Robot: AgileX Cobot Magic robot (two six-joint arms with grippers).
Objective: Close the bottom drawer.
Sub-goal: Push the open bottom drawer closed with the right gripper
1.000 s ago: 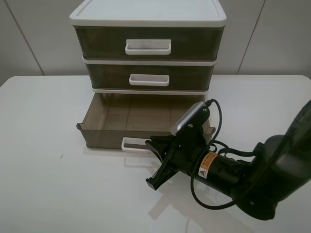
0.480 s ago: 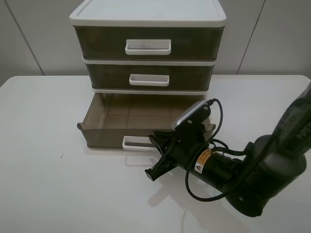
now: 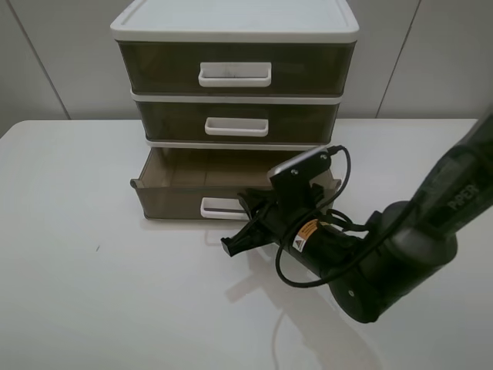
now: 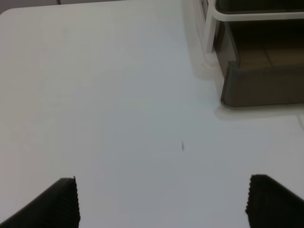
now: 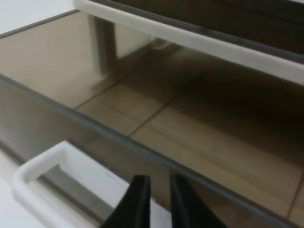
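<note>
The bottom drawer (image 3: 173,199), smoky-brown with a small white loop handle (image 3: 222,208), stands partly pulled out of the white-framed three-drawer unit (image 3: 235,27). My right gripper (image 3: 248,206) is shut, and its tips press on the drawer's front just right of the handle. The right wrist view shows the drawer's empty inside (image 5: 199,142), the handle (image 5: 42,171) and my nearly touching fingertips (image 5: 140,199). My left gripper (image 4: 161,204) is open and empty over bare table, short of the drawer's corner (image 4: 266,85). It is not in the exterior high view.
The middle drawer (image 3: 236,123) and top drawer (image 3: 235,71) are shut. The unit stands at the back of a white table (image 3: 77,270) against a pale wall. My right arm (image 3: 377,262) and its cable lie across the table's front right.
My right gripper has moved toward the unit and pushed the bottom drawer part of the way in. The drawer front now sits much closer to the frame.
</note>
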